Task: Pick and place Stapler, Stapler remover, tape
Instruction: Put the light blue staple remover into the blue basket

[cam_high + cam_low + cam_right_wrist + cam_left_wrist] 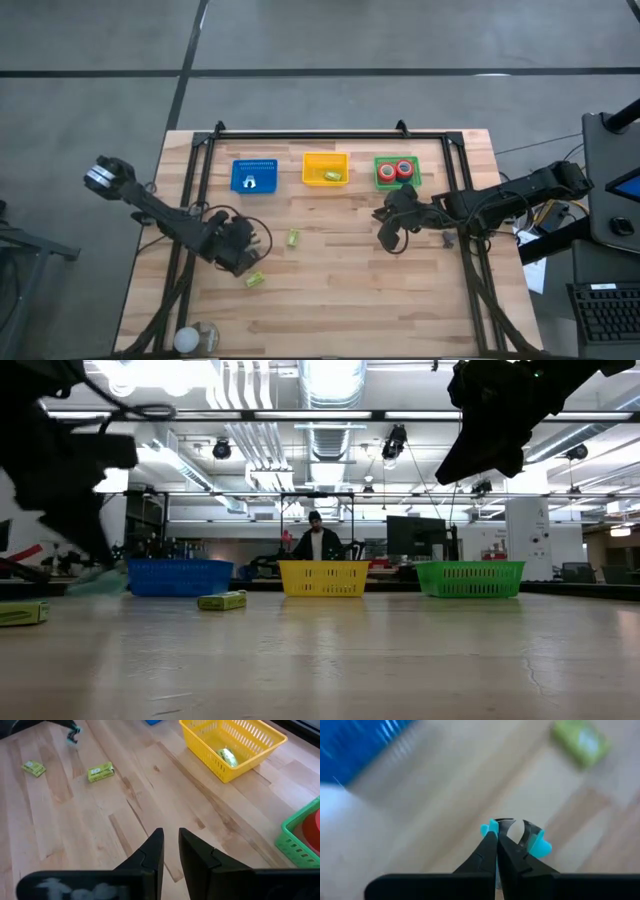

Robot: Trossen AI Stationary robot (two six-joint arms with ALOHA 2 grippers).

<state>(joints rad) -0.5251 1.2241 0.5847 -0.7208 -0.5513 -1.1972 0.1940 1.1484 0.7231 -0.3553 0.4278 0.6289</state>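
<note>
My left gripper (240, 248) is over the table's left half, near two small green staplers (293, 238) (255, 279) that lie flat on the wood. It is shut on a cyan staple remover (516, 834). My right gripper (170, 840) hovers over bare wood in front of the green tray (397, 171), open by a narrow gap and holding nothing. That tray holds red tape rolls (396, 170). The blue tray (254, 176) holds a pale staple remover. A green stapler (227, 756) lies in the yellow tray (325, 168). My left gripper pinches the cyan staple remover between its two fingertips (492, 842). Both cyan grips (540, 845) and the metal claws (522, 827) stick out past the fingers. The right wrist view shows the remover (73, 734) below the gripper, seemingly off the wood.
The three trays stand in a row along the far side of the table. A black frame (330, 135) runs around the table's edges. A pale round object (197, 338) sits at the near left corner. A person (317, 540) stands beyond the far edge. Bare wood lies between the arms.
</note>
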